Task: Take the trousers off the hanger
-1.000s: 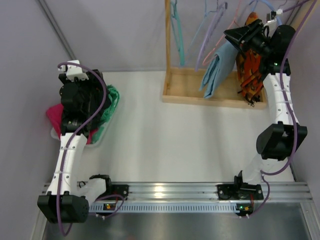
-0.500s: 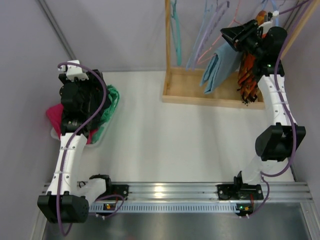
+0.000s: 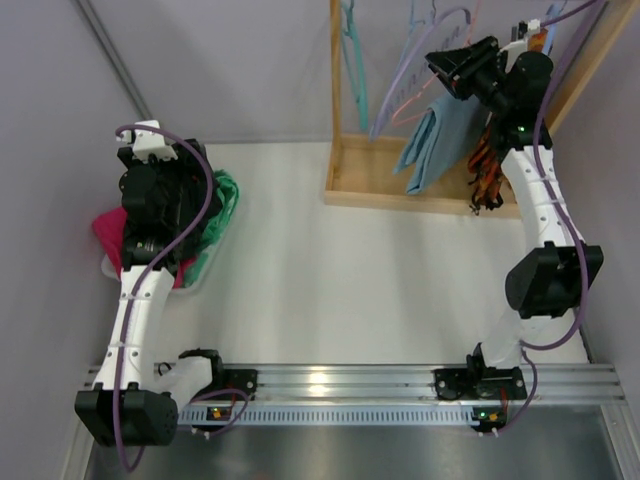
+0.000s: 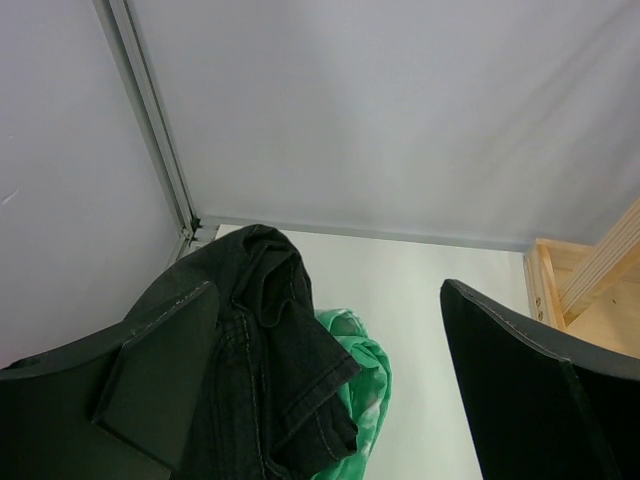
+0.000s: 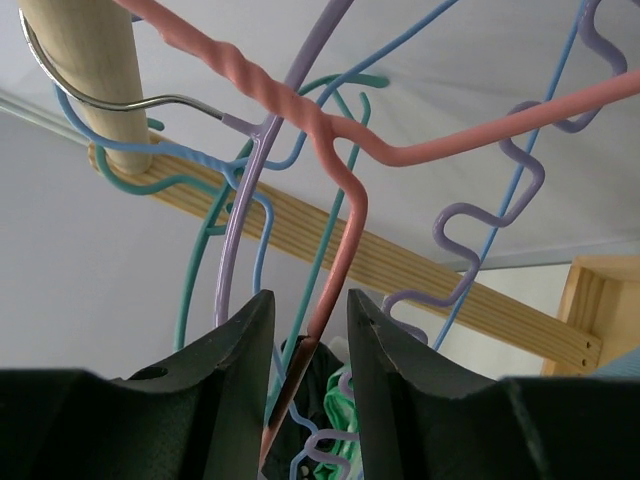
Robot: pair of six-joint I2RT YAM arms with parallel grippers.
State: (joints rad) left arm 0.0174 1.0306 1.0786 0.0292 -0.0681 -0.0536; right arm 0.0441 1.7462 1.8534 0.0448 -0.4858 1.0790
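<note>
Light blue trousers [image 3: 432, 145] hang from a hanger inside the wooden rack [image 3: 400, 192] at the back right. My right gripper [image 3: 437, 62] is raised among the hangers just above them. In the right wrist view its jaws [image 5: 310, 300] stand a little apart, with the pink hanger [image 5: 362, 210] wire running between them and a gap showing on each side. My left gripper [image 4: 328, 300] is wide open and holds nothing. It hovers over black jeans [image 4: 260, 370] and a green cloth [image 4: 365, 390] at the left.
Purple, blue and teal hangers [image 5: 250, 190] crowd the wooden rail [image 5: 420, 265] around the right fingers. An orange garment [image 3: 487, 165] hangs to the right of the trousers. A pile with pink cloth [image 3: 108, 232] lies under the left arm by the left wall.
My right gripper has shifted left along the rack, and the blue trousers swung left with it. Its jaws narrowed slightly. The left arm has not moved.
</note>
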